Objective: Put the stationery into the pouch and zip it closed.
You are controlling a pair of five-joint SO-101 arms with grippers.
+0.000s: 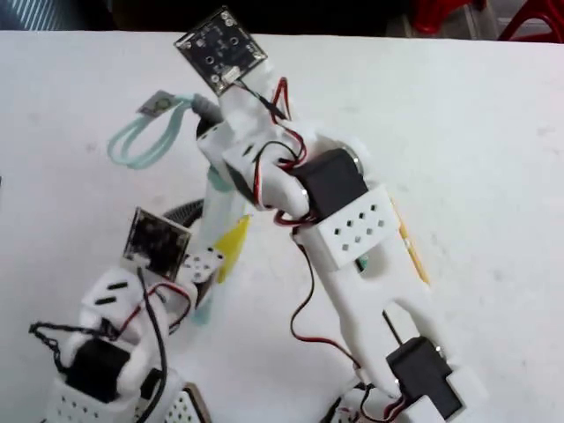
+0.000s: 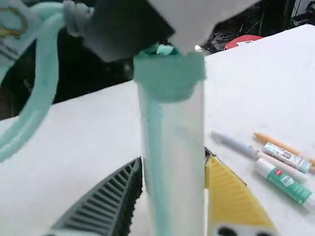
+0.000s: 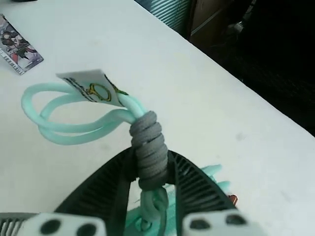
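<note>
Right jaws: pinched on the grey knot (image 3: 147, 147) of the zip pull.
Left jaws: one dark, one yellow, pressed against opposite sides of the pouch (image 2: 172, 157), gripping it.
Pouch: pale and narrow with a teal zip, left of the middle of the surface (image 1: 458, 115), its zip end toward the far edge.
Teal loop (image 3: 69, 123): runs out from the knot to the left and slightly toward the near side and carries a paper tag (image 3: 91, 87).
Pens (image 2: 275, 157): loose on the surface, right of the pouch and apart from it.
</note>
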